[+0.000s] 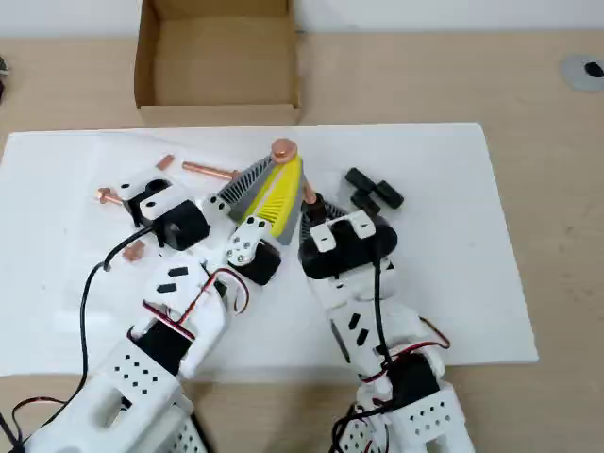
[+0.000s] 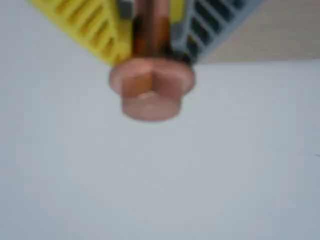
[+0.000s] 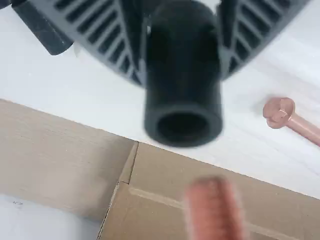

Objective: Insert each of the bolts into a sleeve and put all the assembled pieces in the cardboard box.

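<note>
My left gripper (image 1: pixel 280 165), one finger yellow and one grey, is shut on a copper bolt (image 2: pixel 151 90); the hex head (image 1: pixel 283 149) sticks out past the fingertips above the white mat. Beside it, my right gripper (image 3: pixel 182 75) is shut on a black sleeve (image 3: pixel 182 100) whose open bore faces the cardboard box (image 3: pixel 175 200). In the high view the right gripper (image 1: pixel 311 203) sits just right of the yellow finger. A blurred copper threaded end (image 3: pixel 215 210) shows close in front of the sleeve. The cardboard box (image 1: pixel 217 61) stands open at the back.
More black sleeves (image 1: pixel 373 189) lie on the white mat (image 1: pixel 472 236) right of the grippers. Loose bolts (image 1: pixel 209 171) and small copper pieces (image 1: pixel 106 196) lie to the left. Another bolt (image 3: pixel 292 122) rests on the mat near the box. A grey disc (image 1: pixel 583 71) sits far right.
</note>
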Robot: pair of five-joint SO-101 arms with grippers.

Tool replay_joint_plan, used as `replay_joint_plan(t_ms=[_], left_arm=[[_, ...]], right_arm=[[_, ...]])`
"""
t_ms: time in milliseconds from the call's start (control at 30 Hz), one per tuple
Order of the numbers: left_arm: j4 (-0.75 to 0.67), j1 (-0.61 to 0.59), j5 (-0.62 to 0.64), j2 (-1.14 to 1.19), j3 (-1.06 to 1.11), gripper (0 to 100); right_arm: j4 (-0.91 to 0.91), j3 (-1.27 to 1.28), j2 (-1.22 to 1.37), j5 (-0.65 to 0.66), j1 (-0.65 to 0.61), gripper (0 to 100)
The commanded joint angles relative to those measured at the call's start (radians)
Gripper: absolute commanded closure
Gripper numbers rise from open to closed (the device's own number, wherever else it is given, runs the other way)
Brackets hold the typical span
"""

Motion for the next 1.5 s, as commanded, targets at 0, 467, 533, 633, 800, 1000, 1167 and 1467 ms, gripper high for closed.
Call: replay_joint_plan(t_ms=[0, 467, 533, 633, 800, 1000, 1167, 1467], left_arm=[[-0.026, 0.003, -0.006, 0.001, -0.021, 99], [-0.018, 0.003, -0.005, 0.001, -0.006, 99], [-0.018, 0.002, -0.005, 0.001, 0.005, 99], [-0.018, 0.002, -0.006, 0.001, 0.008, 99], [0.021, 0.002, -0.048, -0.001, 0.006, 99], [0.029, 0.008, -0.055, -0.001, 0.003, 99], [0.031, 0.008, -0.055, -0.001, 0.008, 99], [0.032, 0.015, -0.054, 0.001, 0.011, 99]], right_arm=[[0.003, -0.038, -0.074, 0.009, -0.002, 98.7], [0.002, -0.071, -0.074, 0.044, -0.002, 98.7], [0.002, -0.071, -0.074, 0.051, -0.001, 98.7], [0.002, -0.073, -0.074, 0.051, -0.001, 98.7], [0.002, -0.073, -0.074, 0.051, -0.001, 98.7], [0.002, -0.073, -0.074, 0.049, -0.001, 98.7], [0.002, -0.073, -0.074, 0.049, -0.001, 98.7], [-0.002, -0.076, -0.074, 0.049, -0.002, 98.7]])
